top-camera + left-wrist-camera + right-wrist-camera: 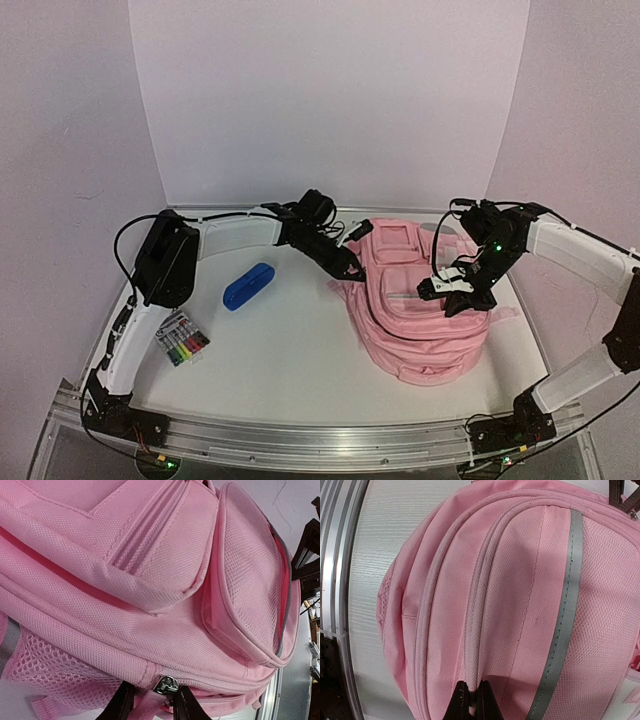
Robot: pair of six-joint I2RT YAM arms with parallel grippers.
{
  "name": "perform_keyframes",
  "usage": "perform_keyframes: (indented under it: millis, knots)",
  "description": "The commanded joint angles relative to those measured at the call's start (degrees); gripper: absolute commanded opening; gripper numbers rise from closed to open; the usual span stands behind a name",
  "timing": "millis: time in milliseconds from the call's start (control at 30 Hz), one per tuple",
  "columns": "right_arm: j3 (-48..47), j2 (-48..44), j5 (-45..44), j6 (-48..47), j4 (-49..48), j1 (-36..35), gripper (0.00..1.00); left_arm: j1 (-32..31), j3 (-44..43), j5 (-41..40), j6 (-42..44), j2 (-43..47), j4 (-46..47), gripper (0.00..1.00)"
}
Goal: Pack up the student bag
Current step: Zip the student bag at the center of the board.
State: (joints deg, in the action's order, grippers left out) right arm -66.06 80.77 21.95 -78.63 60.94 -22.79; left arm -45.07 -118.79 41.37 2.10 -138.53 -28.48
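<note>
The student bag (420, 320), a big pink backpack, lies flat at the table's centre right. My left gripper (349, 270) is at its upper left edge. In the left wrist view my left gripper (152, 694) is closing on the pink pull tab (150, 702) that hangs from a metal zip slider (166, 684); the tab fills the gap between the dark fingers (121, 705). My right gripper (448, 290) rests on the bag's right side. In the right wrist view my right gripper (471, 700) is shut, pinching a pale ridge of piping (474, 645) on the bag (520, 580).
A blue pencil case (249, 285) lies left of the bag. A pack of coloured markers (182, 340) sits nearer the front left. White walls enclose the table on three sides, and an aluminium rail (300, 440) runs along the near edge.
</note>
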Motion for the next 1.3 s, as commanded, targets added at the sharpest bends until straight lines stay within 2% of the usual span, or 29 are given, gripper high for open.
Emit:
perform_keyframes:
  millis: [0,167,333,500,700,1033,1100,1167,1267]
  knots:
    - [0.0,-0.5,2.4,-0.8,2.9,-0.1,0.00,-1.4,1.4,1.2,-1.4,7.0,1.7,0.22]
    - [0.0,-0.6,1.9,-1.1,2.9,-0.1,0.00,-1.4,4.1,0.3,-1.6,8.1,1.2,0.15]
    - [0.2,-0.9,1.9,-1.4,2.9,-0.1,0.00,-1.4,5.5,-0.4,-1.6,9.2,1.5,0.27]
    - [-0.1,-0.8,1.9,-1.2,2.9,-0.1,0.00,-1.5,3.6,0.3,-1.6,8.5,-0.5,0.29]
    - [0.1,-0.9,1.8,-1.2,2.9,-0.1,0.00,-1.4,4.4,0.9,-1.0,9.3,-2.1,0.13]
    - [0.3,-0.7,1.8,-1.1,2.8,-0.1,0.00,-1.4,7.7,-1.1,-0.3,12.3,-3.6,0.03]
    - [0.4,-0.6,1.7,-1.0,2.7,-0.1,0.00,-1.4,8.4,-1.6,0.0,12.9,-4.1,0.05]
    - [0.4,-0.7,1.7,-1.0,2.7,0.0,0.00,-1.4,9.1,-2.2,0.1,13.4,-4.2,0.14]
    - [0.4,-0.8,1.9,-1.0,2.7,0.0,0.00,-1.4,9.5,-2.8,0.3,13.6,-4.3,0.17]
